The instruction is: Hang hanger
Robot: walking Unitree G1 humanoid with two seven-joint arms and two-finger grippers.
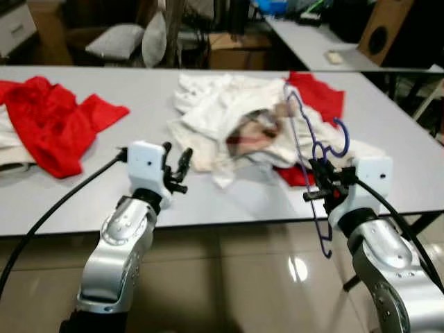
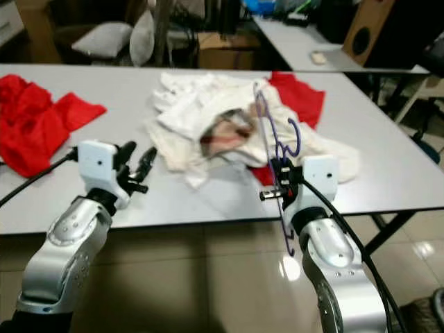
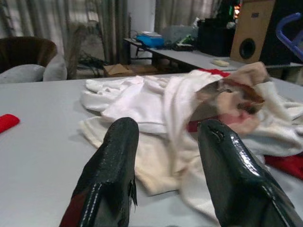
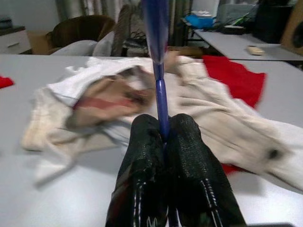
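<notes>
Right claw [image 1: 320, 182] pinching hanger [image 1: 309, 149] over grey table [image 1: 139, 104].

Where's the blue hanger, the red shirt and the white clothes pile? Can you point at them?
blue hanger [image 1: 300, 132], left eye view, on its thin upper wire.
red shirt [image 1: 48, 121], left eye view, on the crumpled middle.
white clothes pile [image 1: 218, 104], left eye view, on the top folds.

Bare table [image 1: 139, 125] between red cloth [image 1: 52, 121], probably loose white clothes [image 1: 229, 111]

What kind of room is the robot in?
Probably a workroom or lab, not a tidy home: long grey tables, a wooden speaker and clutter behind, clothes heaped for practice.
</notes>
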